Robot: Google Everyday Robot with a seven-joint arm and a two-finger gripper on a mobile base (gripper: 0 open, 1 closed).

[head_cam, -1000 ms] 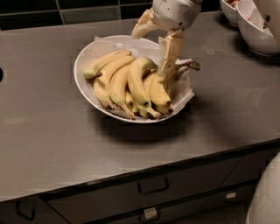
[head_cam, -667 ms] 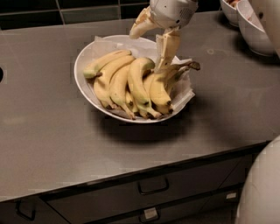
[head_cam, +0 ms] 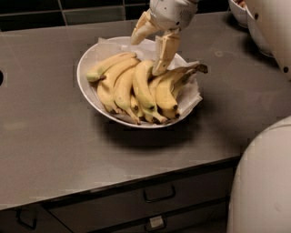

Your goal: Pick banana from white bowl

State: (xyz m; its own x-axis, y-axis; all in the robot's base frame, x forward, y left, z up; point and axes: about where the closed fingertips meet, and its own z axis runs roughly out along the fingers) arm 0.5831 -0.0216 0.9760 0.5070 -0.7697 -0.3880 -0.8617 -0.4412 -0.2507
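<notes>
Camera view: gripper (head_cam: 146, 57), fingers spread wide, holding nothing, poised over banana (head_cam: 140, 85) in white bowl (head_cam: 84, 78) on grey counter (head_cam: 45, 136), dark tiled wall (head_cam: 68, 13) behind, drawers (head_cam: 159, 200) below.

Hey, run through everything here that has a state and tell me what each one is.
white bowl, upright on the counter, holding other bananas too.
banana, lying in the bowl, not gripped.
gripper, open, over the bowl, one fingertip by the banana's stem end.
drawer, shut.
</notes>
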